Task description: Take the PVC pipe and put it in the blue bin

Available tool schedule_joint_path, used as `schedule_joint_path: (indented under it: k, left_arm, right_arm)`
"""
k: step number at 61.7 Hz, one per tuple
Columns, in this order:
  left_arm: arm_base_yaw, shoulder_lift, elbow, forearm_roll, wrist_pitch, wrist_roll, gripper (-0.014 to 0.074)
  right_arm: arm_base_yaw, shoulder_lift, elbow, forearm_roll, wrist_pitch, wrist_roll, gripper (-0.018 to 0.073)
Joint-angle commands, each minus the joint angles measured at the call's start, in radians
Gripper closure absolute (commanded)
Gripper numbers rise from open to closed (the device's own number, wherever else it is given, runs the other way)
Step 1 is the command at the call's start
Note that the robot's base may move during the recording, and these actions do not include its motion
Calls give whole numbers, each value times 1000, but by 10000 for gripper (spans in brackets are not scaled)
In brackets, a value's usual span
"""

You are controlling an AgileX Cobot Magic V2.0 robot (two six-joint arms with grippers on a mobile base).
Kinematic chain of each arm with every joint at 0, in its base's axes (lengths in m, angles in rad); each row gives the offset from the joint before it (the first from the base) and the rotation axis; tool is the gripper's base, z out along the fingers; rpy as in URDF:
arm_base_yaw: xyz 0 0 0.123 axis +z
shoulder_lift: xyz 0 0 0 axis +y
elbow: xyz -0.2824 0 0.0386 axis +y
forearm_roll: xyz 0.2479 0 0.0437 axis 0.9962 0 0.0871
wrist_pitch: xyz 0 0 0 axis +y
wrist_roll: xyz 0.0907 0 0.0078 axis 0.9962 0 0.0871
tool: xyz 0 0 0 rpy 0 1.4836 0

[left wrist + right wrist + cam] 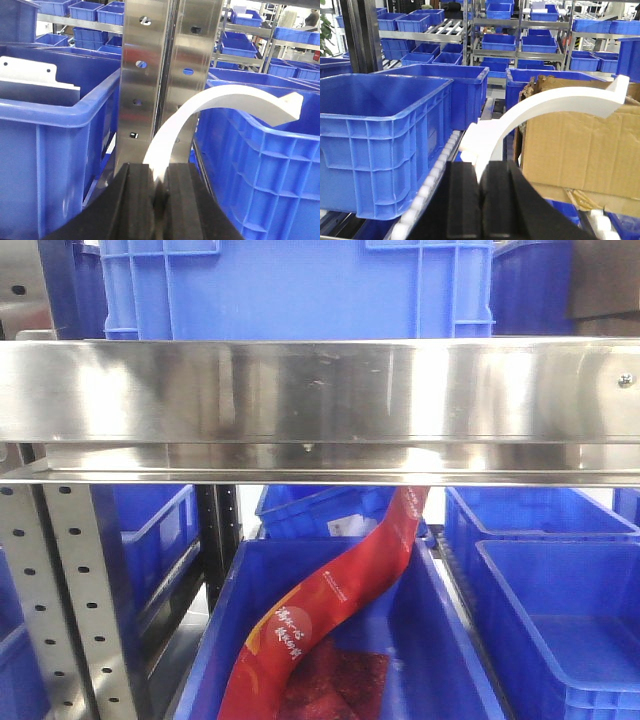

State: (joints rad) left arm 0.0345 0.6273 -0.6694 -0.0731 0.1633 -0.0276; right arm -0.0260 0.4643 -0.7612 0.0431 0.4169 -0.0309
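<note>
No PVC pipe shows in any view. My left gripper (159, 195) is shut, its black pads pressed together, facing a steel upright (160, 75) between two blue bins (55, 115) (260, 160). A white curved strip (225, 97) arcs up from just beyond the pads and over the right bin. My right gripper (481, 190) is also shut, with the same kind of white curved strip (555, 102) rising beyond its pads. It sits between a large blue bin (385, 130) and a cardboard box (580, 145). Neither gripper appears in the front view.
In the front view a steel shelf beam (320, 390) spans the frame. Below it a blue bin (440, 640) holds a red packet (330, 600), with more blue bins (560, 600) alongside. A white plate (35, 80) lies in the left bin. A roller track (435, 180) runs under the right-view bin.
</note>
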Motion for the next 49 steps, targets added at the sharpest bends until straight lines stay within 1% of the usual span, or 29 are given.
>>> schedule_joint_path:
  k: [1,17,25,34,37,42,46,49]
  left_arm:
    - [3,-5,-2,-7,-45,-2,707]
    - [3,-5,-2,-14,-56,-2,707]
    - [3,-5,-5,-48,-76,-2,707]
    - [-3,-3,-13,-43,-72,-2,707]
    - [-11,-3,-13,-27,-72,-2,707]
    - [-35,-3,-13,-25,-74,-2,707]
    - [-64,-3,-15,-25,-78,-2,707]
    - [-88,5,-15,-25,-84,-2,707]
  right_arm:
    - [0,-2,1,-2,-39,-2,728]
    - [0,-2,1,-2,-78,-2,728]
    - [0,-2,1,-2,-89,-2,728]
    - [0,4,1,-2,-92,-2,728]
    - [0,4,1,2,-99,-2,728]
    - [0,4,1,40,-136,-2,728]
    - [0,4,1,67,-155,-2,728]
    - [0,6,1,67,-155,-2,728]
